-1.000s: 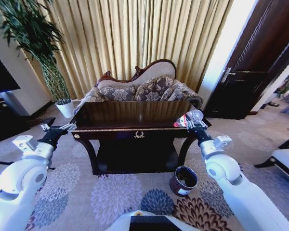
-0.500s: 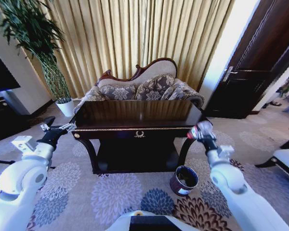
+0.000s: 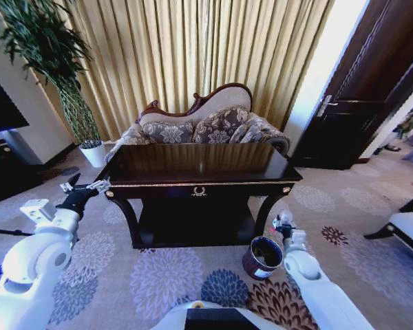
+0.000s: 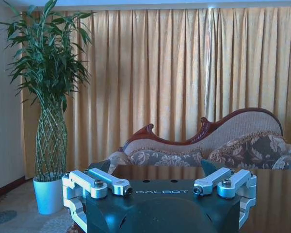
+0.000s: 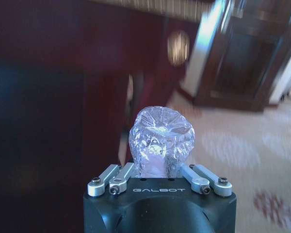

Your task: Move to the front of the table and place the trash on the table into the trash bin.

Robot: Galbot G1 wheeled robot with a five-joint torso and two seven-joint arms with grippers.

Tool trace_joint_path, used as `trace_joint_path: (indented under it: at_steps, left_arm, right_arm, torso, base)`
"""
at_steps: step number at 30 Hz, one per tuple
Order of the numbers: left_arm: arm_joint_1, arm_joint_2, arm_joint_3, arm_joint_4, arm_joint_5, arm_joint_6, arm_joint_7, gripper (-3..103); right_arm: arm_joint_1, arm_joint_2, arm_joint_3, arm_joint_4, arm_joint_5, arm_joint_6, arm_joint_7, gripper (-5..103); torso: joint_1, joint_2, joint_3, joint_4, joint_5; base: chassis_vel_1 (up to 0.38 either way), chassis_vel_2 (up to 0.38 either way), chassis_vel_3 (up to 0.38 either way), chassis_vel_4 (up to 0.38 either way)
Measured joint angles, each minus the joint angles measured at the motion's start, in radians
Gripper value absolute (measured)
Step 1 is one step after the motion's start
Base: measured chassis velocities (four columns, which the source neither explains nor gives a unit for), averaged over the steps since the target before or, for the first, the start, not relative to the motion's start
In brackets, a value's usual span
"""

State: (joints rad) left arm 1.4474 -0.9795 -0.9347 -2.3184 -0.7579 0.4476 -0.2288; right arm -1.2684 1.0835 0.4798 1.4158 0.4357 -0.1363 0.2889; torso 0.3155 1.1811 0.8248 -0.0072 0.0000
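Observation:
The table point(image 3: 199, 184), glossy dark wood with a gold emblem, stands straight ahead. The trash bin point(image 3: 263, 258), a small dark bucket, sits on the carpet by the table's front right leg. My right gripper point(image 3: 283, 225) hangs low just right of and above the bin's rim. It is shut on the trash, a clear plastic bottle point(image 5: 161, 141), whose crinkled end points away from the right gripper point(image 5: 157, 172). My left gripper point(image 3: 82, 194) hovers off the table's left corner. In its wrist view the left gripper point(image 4: 161, 190) is open, nothing between the fingers point(image 4: 109, 182).
A patterned sofa point(image 3: 199, 127) stands behind the table against gold curtains. A potted plant point(image 3: 93, 152) and a black TV stand point(image 3: 7, 172) are at the left, a dark door point(image 3: 358, 130) and a chair point(image 3: 407, 227) at the right. Floral carpet covers the floor.
My right arm has carried the bottle from the table's right edge down to beside the bin. The left arm has barely moved.

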Motion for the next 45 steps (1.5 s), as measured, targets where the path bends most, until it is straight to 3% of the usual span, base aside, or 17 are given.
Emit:
trace_joint_path:
  at_steps: [2,8,16,25,26,28,29,31,32,35,38,45]
  left_arm:
    - [0.0,-0.003,0.005,-0.006,0.0,0.001,0.002,100]
    - [-0.002,-0.005,0.017,-0.013,0.005,0.002,0.006,100]
    - [0.002,-0.001,0.01,-0.018,0.005,0.002,0.013,100]
    - [0.013,-0.007,0.015,-0.034,0.011,0.001,0.016,100]
    - [0.013,-0.007,0.015,-0.034,0.011,0.001,0.016,100]
    - [0.015,-0.004,0.016,-0.037,0.012,0.0,0.016,100]
    - [0.015,-0.004,0.016,-0.037,0.012,0.0,0.016,100]
    - [0.016,0.001,0.015,-0.037,0.014,0.0,0.014,100]
    - [0.016,0.001,0.015,-0.037,0.014,0.0,0.014,100]
    - [0.018,0.003,0.013,-0.034,0.016,0.0,0.012,100]
    - [0.019,0.003,0.013,-0.034,0.016,0.0,0.011,100]
    - [0.021,0.002,0.013,-0.035,0.016,0.0,0.011,100]
  right_arm:
    - [0.06,0.015,-0.015,-0.16,-0.006,0.027,-0.039,24]
    - [0.163,0.044,-0.018,-0.33,-0.036,0.073,-0.064,24]
    - [0.196,0.061,-0.018,-0.385,-0.088,0.095,-0.071,20]
    - [0.189,0.065,-0.001,-0.38,-0.12,0.117,-0.072,56]
    - [0.189,0.065,-0.001,-0.38,-0.12,0.117,-0.072,56]
    - [0.184,0.062,0.002,-0.374,-0.116,0.117,-0.072,67]
    - [0.184,0.062,0.002,-0.374,-0.116,0.117,-0.072,67]
    - [0.177,0.059,0.005,-0.373,-0.112,0.117,-0.071,78]
    - [0.177,0.059,0.005,-0.373,-0.112,0.117,-0.071,78]
    - [0.162,0.057,0.008,-0.361,-0.1,0.117,-0.07,94]
    - [0.157,0.056,0.008,-0.355,-0.096,0.117,-0.07,99]
    - [0.153,0.056,0.008,-0.35,-0.088,0.117,-0.07,100]
  torso:
    - [0.0,0.0,0.0,-0.0005,0.0]
    - [0.0,0.0,0.0,-0.0003,0.0]
    - [0.0,0.0,0.0,-0.0003,0.0]
    - [0.0,0.0,0.0,-0.0002,0.0]
    - [0.0,0.0,0.0,-0.0002,0.0]
    - [0.0,0.0,0.0,-0.0001,0.0]
    - [0.0,0.0,0.0,-0.0001,0.0]
    - [0.0,0.0,0.0,-0.0004,0.0]
    - [0.0,0.0,0.0,-0.0004,0.0]
    - [0.0,0.0,0.0,-0.0003,0.0]
    - [0.0,0.0,0.0,-0.0003,-0.0001]
    - [0.0,0.0,0.0,-0.0003,0.0]
  base:
    - [0.0,0.0,0.0,0.0]
    - [0.0,0.0,0.0,0.0]
    - [0.0,0.0,0.0,0.0]
    - [0.0,0.0,0.0,0.0]
    - [0.0,0.0,0.0,0.0]
    - [0.0,0.0,0.0,0.0]
    - [0.0,0.0,0.0,0.0]
    - [0.0,0.0,0.0,0.0]
    - [0.0,0.0,0.0,0.0]
    - [0.0,0.0,0.0,0.0]
    - [0.0,0.0,0.0,0.0]
    - [0.0,0.0,0.0,0.0]
